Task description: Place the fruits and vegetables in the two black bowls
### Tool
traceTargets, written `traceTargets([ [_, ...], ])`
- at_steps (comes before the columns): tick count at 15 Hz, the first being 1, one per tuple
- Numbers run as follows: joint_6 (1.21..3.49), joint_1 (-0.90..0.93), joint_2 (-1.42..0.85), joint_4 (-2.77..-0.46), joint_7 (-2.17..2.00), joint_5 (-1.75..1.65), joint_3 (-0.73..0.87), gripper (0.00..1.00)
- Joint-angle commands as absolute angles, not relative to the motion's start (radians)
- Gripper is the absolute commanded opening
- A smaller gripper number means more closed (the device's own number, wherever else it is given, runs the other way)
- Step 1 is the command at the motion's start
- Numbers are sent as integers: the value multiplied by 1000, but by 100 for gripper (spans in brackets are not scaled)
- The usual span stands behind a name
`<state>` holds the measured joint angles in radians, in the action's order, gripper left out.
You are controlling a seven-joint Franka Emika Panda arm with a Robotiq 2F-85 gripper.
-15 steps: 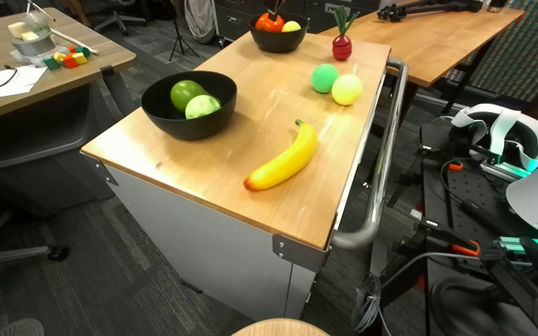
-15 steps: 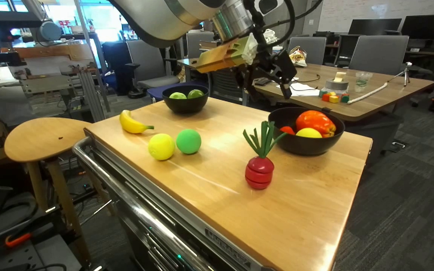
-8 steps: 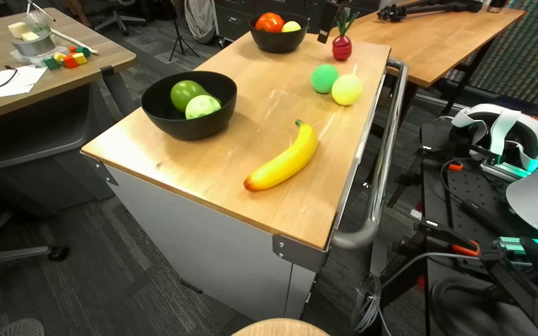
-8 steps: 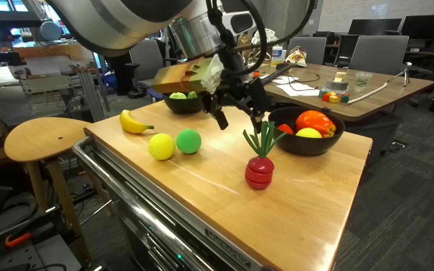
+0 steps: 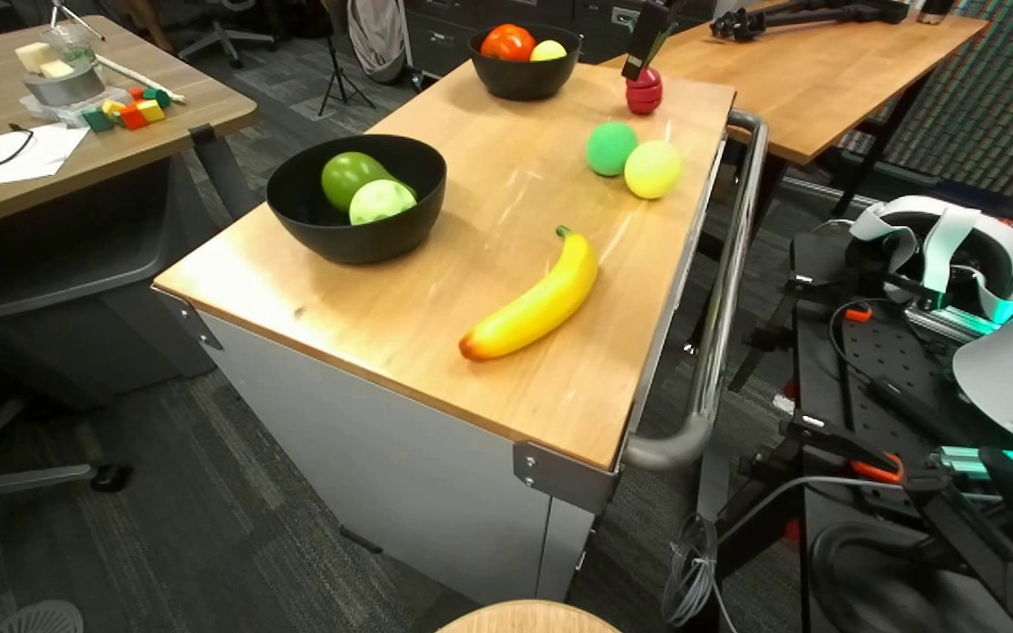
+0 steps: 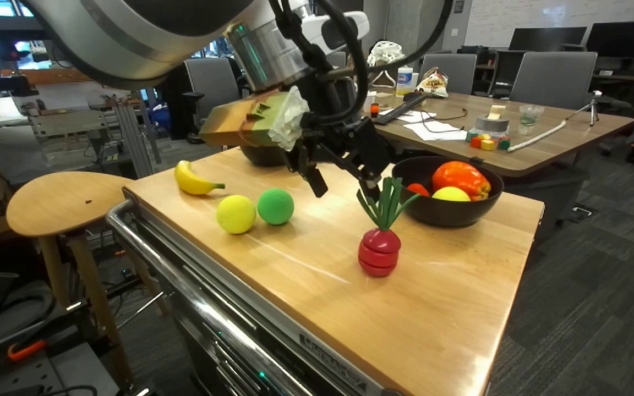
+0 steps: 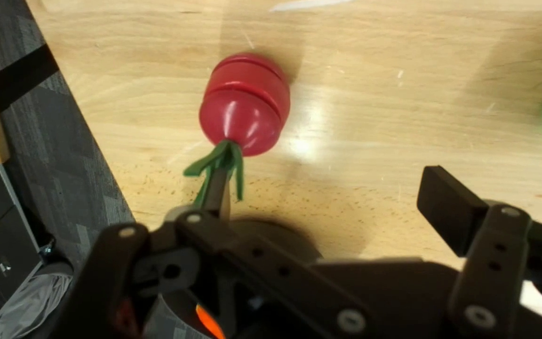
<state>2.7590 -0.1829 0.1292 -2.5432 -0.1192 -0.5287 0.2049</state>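
Observation:
A red radish point(image 6: 379, 253) with green leaves stands upright on the wooden top; it also shows in the wrist view point(image 7: 245, 103). My gripper point(image 6: 345, 188) is open and empty, above and behind it. In the wrist view one finger of the gripper point(image 7: 330, 200) overlaps the leaves; I cannot tell if it presses them. A green ball point(image 5: 611, 149), a yellow ball point(image 5: 652, 169) and a banana point(image 5: 537, 299) lie on the top. A black bowl point(image 5: 366, 242) holds two green fruits. Another black bowl point(image 6: 443, 214) holds a red-orange pepper point(image 6: 460, 179), a yellow fruit point(image 6: 451, 194) and something red.
A metal handle rail point(image 5: 731, 290) runs along one side of the cart. A wooden stool point(image 6: 64, 201) stands beside it. A desk point(image 6: 559, 140) with blocks, tape and a cup is behind the cart.
My gripper has moved from over the bowl with the pepper, down and across to the radish leaves. The arm now hides the green fruits in an exterior view. The fruits have not moved.

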Motion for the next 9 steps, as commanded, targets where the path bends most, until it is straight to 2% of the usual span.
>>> traceTargets([
  [1, 2737, -238, 124, -2506, -221, -620, 156, 100],
  [7, 2626, -244, 93, -2444, -319, -713, 142, 100],
  [9, 2599, -238, 67, -2417, -333, -724, 146, 73],
])
